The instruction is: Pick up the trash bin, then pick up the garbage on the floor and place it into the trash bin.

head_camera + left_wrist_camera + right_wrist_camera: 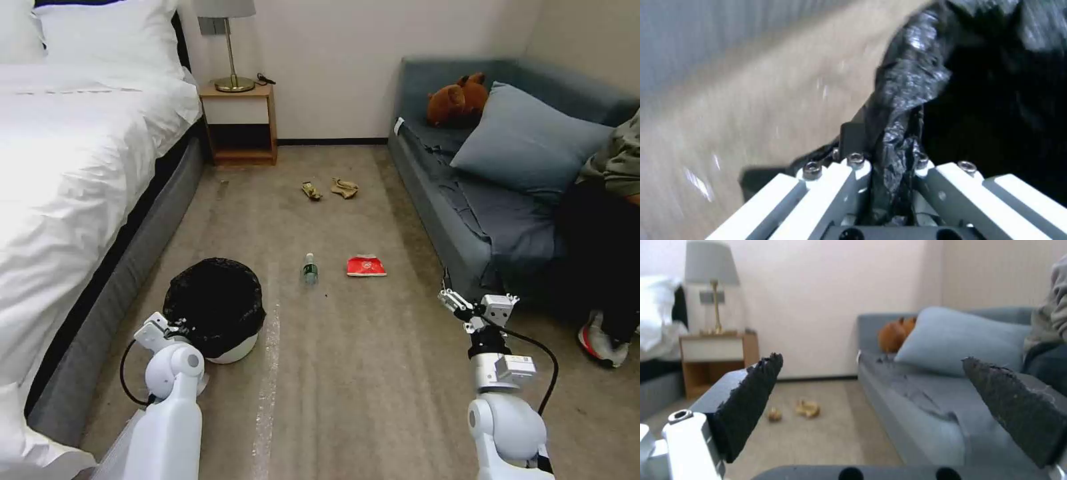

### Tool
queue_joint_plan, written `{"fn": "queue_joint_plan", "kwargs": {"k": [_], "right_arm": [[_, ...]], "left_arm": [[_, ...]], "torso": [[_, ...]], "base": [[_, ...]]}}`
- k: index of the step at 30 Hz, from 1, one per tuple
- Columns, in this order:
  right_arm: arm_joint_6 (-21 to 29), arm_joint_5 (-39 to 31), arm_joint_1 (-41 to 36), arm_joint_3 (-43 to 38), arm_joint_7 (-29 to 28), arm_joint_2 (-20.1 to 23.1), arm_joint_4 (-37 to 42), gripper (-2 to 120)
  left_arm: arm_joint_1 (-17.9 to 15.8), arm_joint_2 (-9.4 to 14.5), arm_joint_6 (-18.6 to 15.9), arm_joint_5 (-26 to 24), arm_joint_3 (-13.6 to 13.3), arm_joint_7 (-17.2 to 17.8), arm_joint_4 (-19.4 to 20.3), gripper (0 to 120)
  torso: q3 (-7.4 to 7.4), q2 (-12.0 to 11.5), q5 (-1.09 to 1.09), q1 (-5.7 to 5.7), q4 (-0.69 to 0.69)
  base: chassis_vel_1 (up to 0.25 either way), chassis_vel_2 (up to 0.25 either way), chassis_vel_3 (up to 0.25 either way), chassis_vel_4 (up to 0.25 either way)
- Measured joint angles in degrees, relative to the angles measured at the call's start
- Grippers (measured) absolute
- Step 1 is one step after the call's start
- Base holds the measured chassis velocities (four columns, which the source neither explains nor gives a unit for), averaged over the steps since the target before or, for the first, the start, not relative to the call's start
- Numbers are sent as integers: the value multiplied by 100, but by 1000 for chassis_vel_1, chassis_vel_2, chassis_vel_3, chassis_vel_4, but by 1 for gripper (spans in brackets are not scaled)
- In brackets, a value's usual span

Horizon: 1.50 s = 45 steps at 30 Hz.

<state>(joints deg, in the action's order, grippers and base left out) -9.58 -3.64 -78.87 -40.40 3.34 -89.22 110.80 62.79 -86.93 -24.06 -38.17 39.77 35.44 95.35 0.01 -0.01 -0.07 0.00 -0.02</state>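
Bedroom carpet runs between a bed on the left and a sofa on the right. Near left, the left gripper pinches the bag-lined rim of the trash bin. Beyond it lie a bottle, a red packet and 2 far scraps. The right gripper hangs open, near right.
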Motion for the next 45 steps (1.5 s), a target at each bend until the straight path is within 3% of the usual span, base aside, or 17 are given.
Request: {"fn": "queue_joint_plan", "kwargs": {"k": [2,3,5,7,9,14,45], "right_arm": [[-199,-120,104,94,-139,21,-80,100],[-199,-120,104,94,-139,21,-80,100],[-365,52,269,110,-329,48,-202,100],[-395,120,300,100,-352,65,-243,100],[-413,123,270,110,-235,80,-284,100],[-370,66,277,180,-167,53,-363,100],[-289,58,201,189,29,83,-403,100]], "left_arm": [[125,55,-297,486,54,-351,449,3],[125,55,-297,486,54,-351,449,3],[139,247,-478,902,93,-633,836,3],[137,344,-626,941,102,-725,1052,3],[220,474,-924,946,138,-904,1572,3],[314,435,-1082,949,65,-982,2118,3],[127,417,-1026,1012,147,-914,1933,3]], "torso": [[0,0,4,0,0],[0,0,4,0,0],[0,0,5,0,3],[0,0,6,0,2],[-1,0,7,0,1],[-1,0,7,0,1],[-1,1,7,0,2]], "base": [[0,0,0,0],[0,0,0,0],[0,0,0,0],[0,0,0,0],[0,0,0,0],[0,0,0,0],[-77,73,72,-73]]}}
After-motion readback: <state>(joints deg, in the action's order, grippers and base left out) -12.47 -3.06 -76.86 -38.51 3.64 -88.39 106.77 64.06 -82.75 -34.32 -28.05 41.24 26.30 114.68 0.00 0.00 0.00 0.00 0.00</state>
